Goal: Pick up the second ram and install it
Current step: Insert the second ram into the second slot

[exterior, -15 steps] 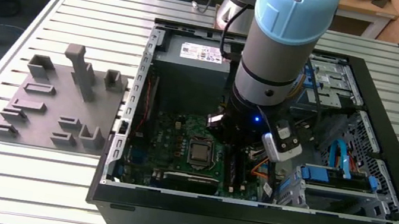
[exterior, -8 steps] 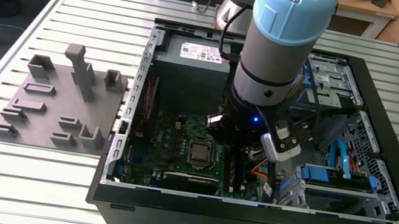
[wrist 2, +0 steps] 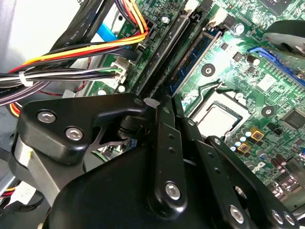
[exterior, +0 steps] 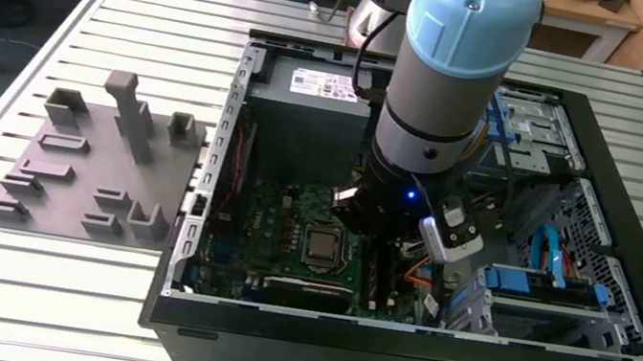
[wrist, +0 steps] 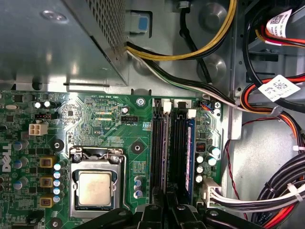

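My gripper (exterior: 372, 239) is down inside the open computer case (exterior: 398, 353), over the memory slots of the green motherboard (exterior: 273, 221). In both wrist views its black fingers (wrist 2: 164, 138) are drawn close together at the near end of the second ram (wrist: 164, 143), a long thin dark stick standing on edge in a slot (wrist 2: 164, 59). The gripper (wrist: 167, 208) lines up with that stick. A second stick with a blue board (wrist: 191, 148) stands in a neighbouring slot (wrist 2: 193, 59).
The processor socket (wrist: 95, 186) lies beside the slots. Bundled cables (wrist: 267, 191) crowd the other side, and a metal power supply box (wrist: 57, 43) stands beyond the board. A grey plastic fixture block (exterior: 92, 164) sits on the slatted table at the exterior view's left.
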